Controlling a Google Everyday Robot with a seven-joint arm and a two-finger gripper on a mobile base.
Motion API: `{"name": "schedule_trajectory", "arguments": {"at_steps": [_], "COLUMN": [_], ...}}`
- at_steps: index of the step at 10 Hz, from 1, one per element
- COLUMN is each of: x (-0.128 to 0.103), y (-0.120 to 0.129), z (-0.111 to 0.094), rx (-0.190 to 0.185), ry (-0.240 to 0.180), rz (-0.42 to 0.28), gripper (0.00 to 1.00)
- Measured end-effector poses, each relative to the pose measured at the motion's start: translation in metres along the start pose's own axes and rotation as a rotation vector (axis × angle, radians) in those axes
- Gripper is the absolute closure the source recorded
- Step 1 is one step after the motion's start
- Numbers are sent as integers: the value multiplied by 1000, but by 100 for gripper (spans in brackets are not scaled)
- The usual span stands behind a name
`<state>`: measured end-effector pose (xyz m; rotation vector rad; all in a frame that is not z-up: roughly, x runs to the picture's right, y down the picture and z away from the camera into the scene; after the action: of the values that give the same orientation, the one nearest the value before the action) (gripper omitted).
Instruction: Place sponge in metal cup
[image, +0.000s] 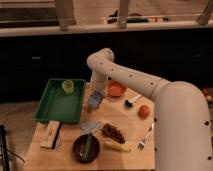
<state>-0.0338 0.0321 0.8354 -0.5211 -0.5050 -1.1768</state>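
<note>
Half done: sponge (95, 99) lifted off table (125, 120), just right of green tray (50, 102).
Gripper (96, 101): clamped on sponge.
Metal cup: not visible.
Left: drop into cup.

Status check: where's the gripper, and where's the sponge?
Gripper low over table, beside green tray. Sponge at gripper tip. Metal cup not visible. Orange bowl close right.
</note>
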Motion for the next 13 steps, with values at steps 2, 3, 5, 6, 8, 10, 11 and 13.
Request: {"name": "schedule_trajectory", "arguments": {"at_steps": [2, 3, 5, 6, 8, 10, 11, 13], "x": [6, 10, 16, 17, 21, 20, 21, 24], "y": [-5, -5, -7, -9, -12, -17, -18, -17], "z": [2, 2, 5, 6, 8, 11, 12, 15], "rx": [-11, -15, -18, -16, -5, -2, 0, 2], "ry": [-5, -8, -19, -23, -37, -46, -50, -58], "rz": [-29, -34, -40, -42, -44, -53, -52, -48], "gripper": [91, 91, 86, 79, 56, 38, 29, 20]}}
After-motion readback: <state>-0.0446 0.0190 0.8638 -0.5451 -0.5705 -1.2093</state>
